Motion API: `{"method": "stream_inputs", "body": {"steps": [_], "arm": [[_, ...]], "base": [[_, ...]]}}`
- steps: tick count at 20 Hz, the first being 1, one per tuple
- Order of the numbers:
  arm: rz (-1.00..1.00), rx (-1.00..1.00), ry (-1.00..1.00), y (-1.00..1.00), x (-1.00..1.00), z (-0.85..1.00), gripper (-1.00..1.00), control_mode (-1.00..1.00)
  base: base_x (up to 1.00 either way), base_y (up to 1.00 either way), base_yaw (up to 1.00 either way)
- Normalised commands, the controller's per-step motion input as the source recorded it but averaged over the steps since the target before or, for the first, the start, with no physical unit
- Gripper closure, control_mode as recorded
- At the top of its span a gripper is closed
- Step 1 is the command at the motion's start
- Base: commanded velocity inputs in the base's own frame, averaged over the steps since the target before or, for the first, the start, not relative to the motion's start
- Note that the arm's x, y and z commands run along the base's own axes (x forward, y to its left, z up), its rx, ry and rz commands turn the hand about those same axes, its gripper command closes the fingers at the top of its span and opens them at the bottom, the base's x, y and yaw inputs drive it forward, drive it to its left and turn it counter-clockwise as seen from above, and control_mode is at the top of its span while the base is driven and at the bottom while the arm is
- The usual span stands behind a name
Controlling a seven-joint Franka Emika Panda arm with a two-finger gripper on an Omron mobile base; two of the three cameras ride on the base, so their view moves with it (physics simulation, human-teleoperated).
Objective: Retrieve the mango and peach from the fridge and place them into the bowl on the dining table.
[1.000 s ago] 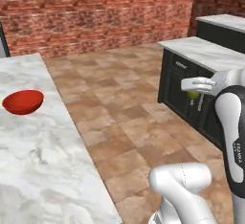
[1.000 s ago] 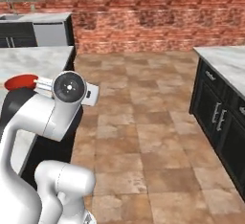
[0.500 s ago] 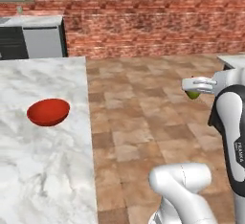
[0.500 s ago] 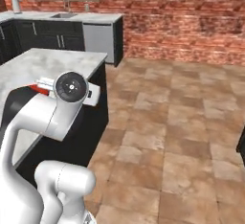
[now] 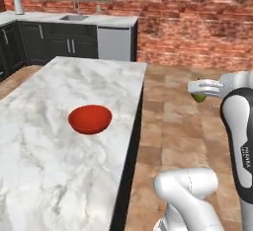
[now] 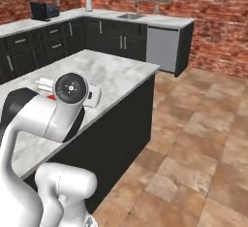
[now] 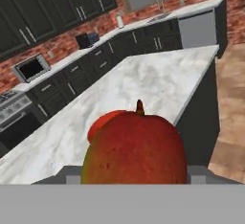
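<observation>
**Mango carried toward the bowl, not yet over the surface**

Left base view: the tool [image 5: 201, 90] hangs in the air over the tiled floor, to the right of the surface [image 5: 44, 141]. It pinches the mango [image 5: 199, 97], of which a small green part shows under the fingers. The red bowl [image 5: 90, 118] stands on the marble, near the middle, well apart from the tool.

Right base view: the arm covers most of the bowl; only a bit of red [image 6: 50, 96] shows beside the wrist, on the surface [image 6: 104, 73].

Hand view: the mango [image 7: 136, 149] sits between the fingers, very close to the camera, red with a yellow-green side and the stem up. The bowl [image 7: 103, 121] shows partly behind it.

Risks, as I judge them: the fruit is oval and smooth, so it may turn or slip in the grip while the arm swings. If the tool lets go before it is above the bowl, the mango can land on the marble and roll off the edge to the floor. A drop from too high may also bounce it out of the shallow bowl.
</observation>
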Motion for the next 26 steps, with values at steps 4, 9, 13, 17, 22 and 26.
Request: {"method": "stream_inputs", "body": {"steps": [4,9,13,17,22,26], "arm": [[0.0,0.0,0.0,0.0,0.0,0.0,1.0,1.0],[0.0,0.0,0.0,0.0,0.0,0.0,1.0,1.0],[0.0,0.0,0.0,0.0,0.0,0.0,1.0,1.0],[0.0,0.0,0.0,0.0,0.0,0.0,1.0,1.0],[0.0,0.0,0.0,0.0,0.0,0.0,1.0,1.0],[0.0,0.0,0.0,0.0,0.0,0.0,1.0,1.0]], "base": [[0.84,-0.19,0.54],[0.86,-0.35,0.54],[0.9,-0.39,0.51],[0.84,-0.37,0.52],[0.77,-0.39,0.52],[0.75,-0.43,0.5]]}}
